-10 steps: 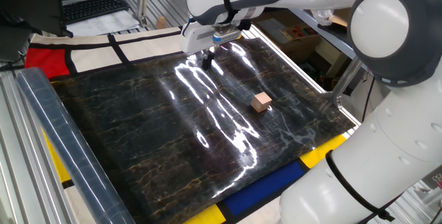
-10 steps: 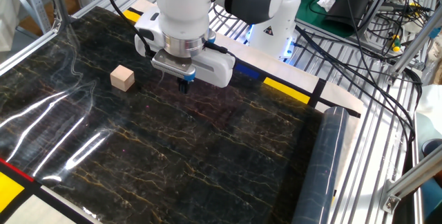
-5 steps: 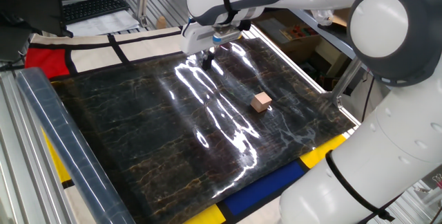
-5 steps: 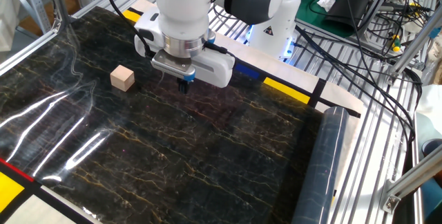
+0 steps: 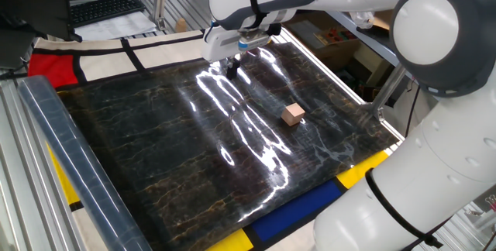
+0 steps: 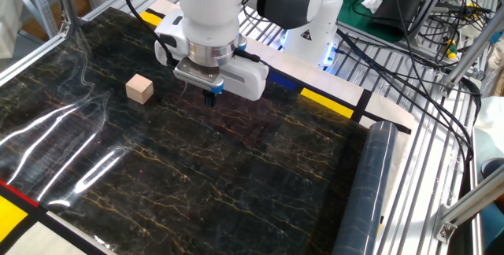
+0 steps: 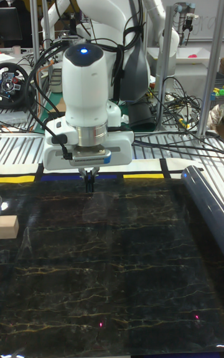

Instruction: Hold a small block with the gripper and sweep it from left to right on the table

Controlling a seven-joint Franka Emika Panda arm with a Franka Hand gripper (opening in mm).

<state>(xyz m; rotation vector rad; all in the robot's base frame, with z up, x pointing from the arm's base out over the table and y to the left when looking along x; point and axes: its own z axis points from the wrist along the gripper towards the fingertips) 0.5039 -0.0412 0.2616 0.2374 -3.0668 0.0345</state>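
Gripper [image 6: 210, 97] fingers are seen pointing straight down, drawn close together with nothing between them, their tips well above the tabletop [image 6: 197, 176]. In one fixed view the gripper [image 5: 231, 68] sits at upper centre of the frame, partly washed out by glare on the glossy sheet. The small block [image 5: 293, 114] is recorded lying flat, well apart from the gripper, right of centre in that view. In the other fixed view the block [image 6: 139, 89] is left of the gripper. In the tall fixed view only part of the block [image 7: 8, 227] is shown, cut by the left edge, while the gripper [image 7: 89, 183] is seen head-on.
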